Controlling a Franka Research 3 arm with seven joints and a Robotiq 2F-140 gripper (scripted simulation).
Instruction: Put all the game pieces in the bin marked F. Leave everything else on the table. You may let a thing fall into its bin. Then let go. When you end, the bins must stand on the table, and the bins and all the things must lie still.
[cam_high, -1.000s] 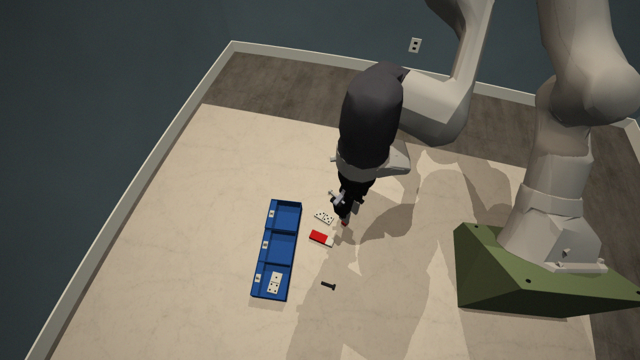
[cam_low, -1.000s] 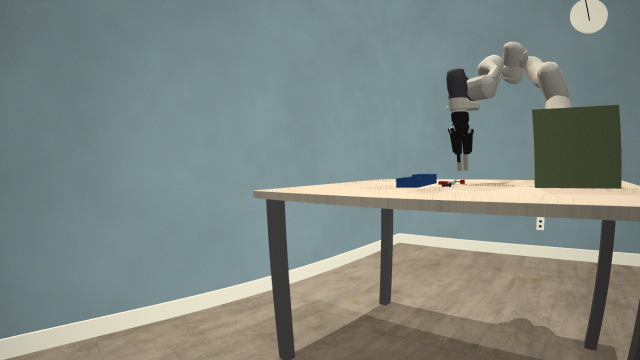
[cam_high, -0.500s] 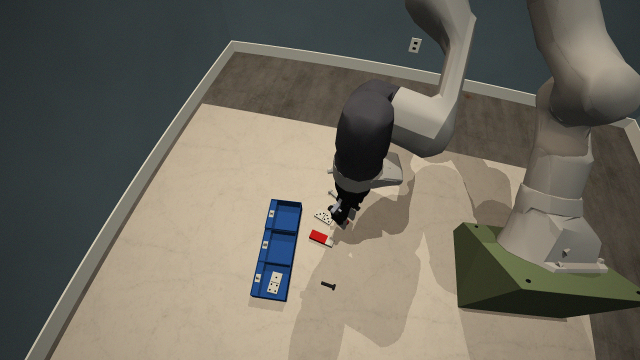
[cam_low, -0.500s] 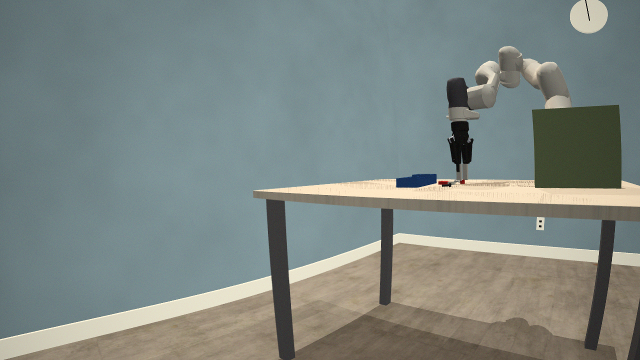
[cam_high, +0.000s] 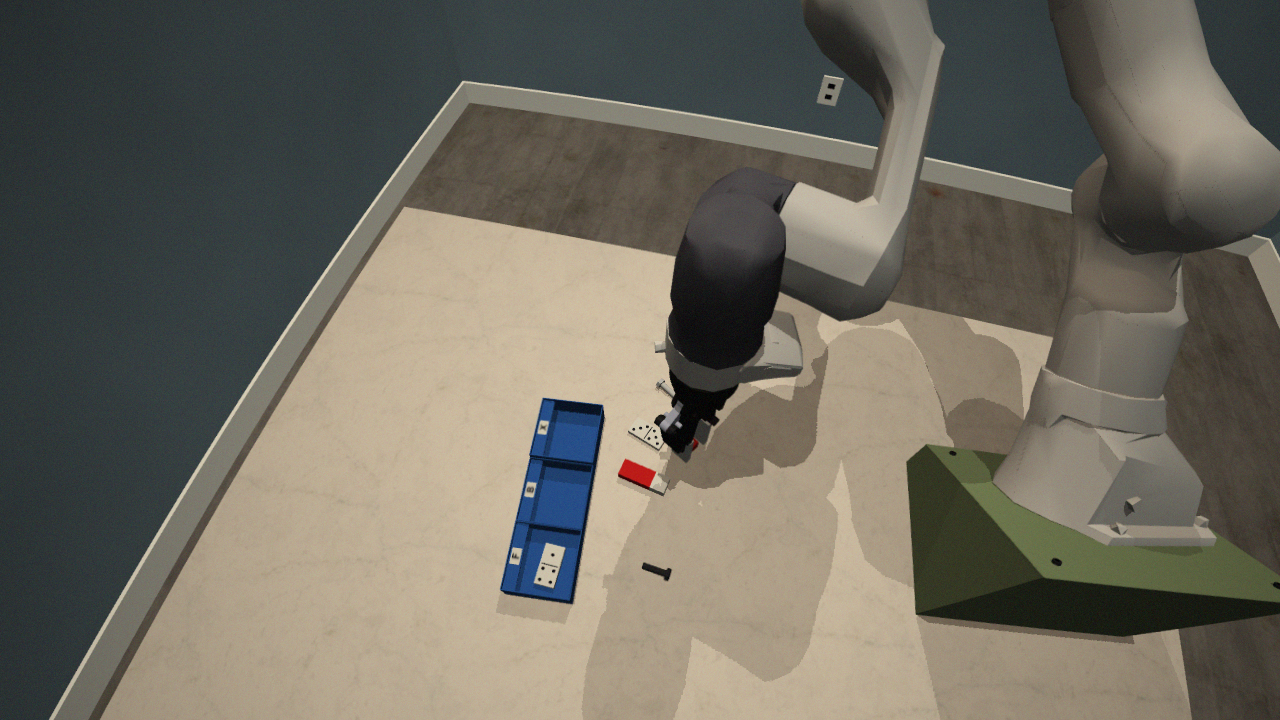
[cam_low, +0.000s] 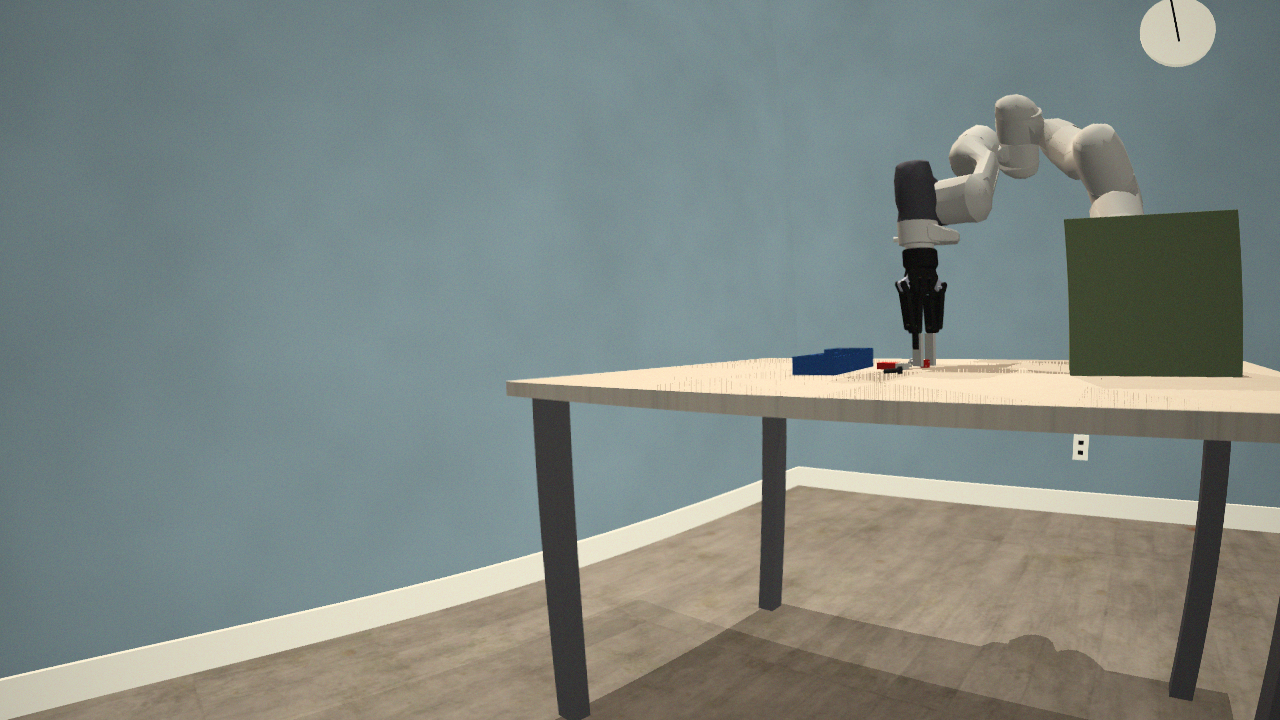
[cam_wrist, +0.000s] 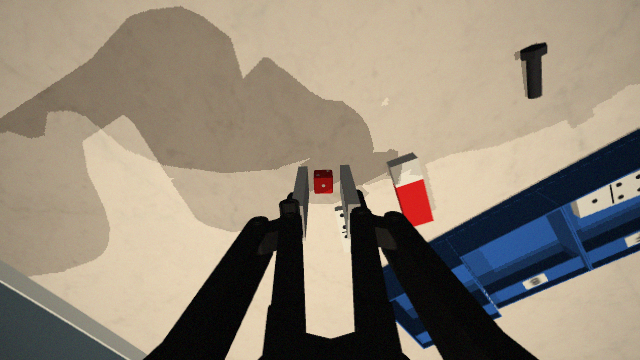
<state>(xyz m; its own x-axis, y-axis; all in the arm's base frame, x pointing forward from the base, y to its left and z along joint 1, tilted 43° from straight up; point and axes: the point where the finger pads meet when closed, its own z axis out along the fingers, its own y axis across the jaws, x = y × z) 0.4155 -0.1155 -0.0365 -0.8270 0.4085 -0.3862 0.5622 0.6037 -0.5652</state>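
The tabletop (cam_high: 375, 429) carries a long blue bin (cam_high: 553, 501) of three compartments in a row; the end one marked F (cam_high: 544, 562) already has one domino (cam_high: 549, 565) lying flat in it, and the other two show nothing inside. Beside the bin's far end a second domino (cam_high: 646, 433) lies flat on the tabletop, partly hidden under the claw (cam_wrist: 323, 187) in the top view. Nearer the middle compartment lies a red-and-white block (cam_wrist: 412, 192), and well apart from these a black bolt (cam_wrist: 533, 67). The smallest piece matters most now: a red die (cam_wrist: 323, 181) sits on the tabletop right in the gap between the claw's two fingertips, a little ahead along the line of the fingers in the wrist view, with bare space on each side. The claw stands low, upright, its tips near or at the surface, narrowed to a small gap and holding nothing. Being a cube, the die has no long axis to favour, so the grasp likely turns on centring and closing.
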